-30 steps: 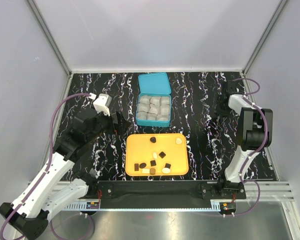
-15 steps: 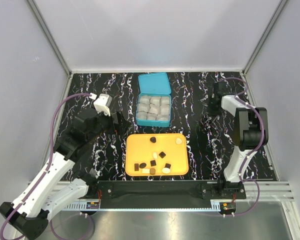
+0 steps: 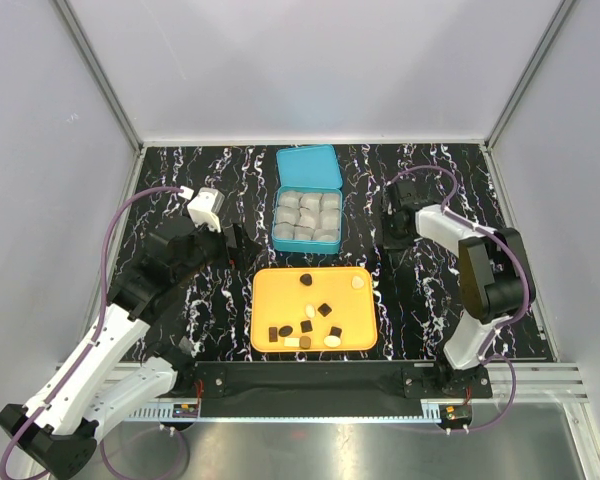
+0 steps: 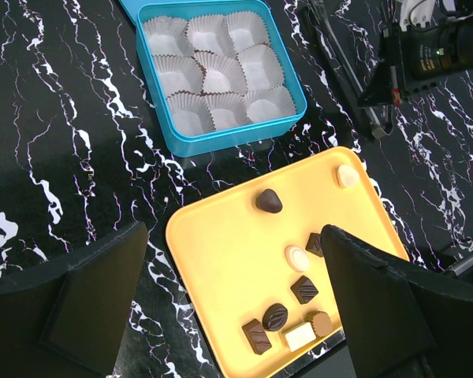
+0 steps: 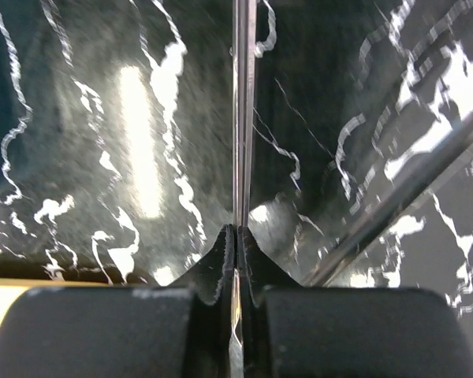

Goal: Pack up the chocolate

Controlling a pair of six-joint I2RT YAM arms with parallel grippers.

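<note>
Now, my right gripper [image 5: 237, 236] has its fingers [image 5: 217, 264] pressed together on thin metal tweezers [image 5: 240, 118], edge-on over the glossy black marbled table [image 5: 142, 118] beside the orange tray [image 4: 221, 268]. My left gripper [image 4: 235, 232] hangs spread wide near that smooth tray. There the chocolate [image 4: 304, 289], dark and cream, lies scattered. Beyond the tray, pleated white paper cups [image 4: 213, 75] fill a blue tin [image 4: 221, 140].

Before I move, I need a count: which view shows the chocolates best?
Left wrist: the chocolates lie close and distinct on the orange tray. Top external shows them as tiny specks; right wrist shows tweezers and tabletop, no chocolate.
</note>
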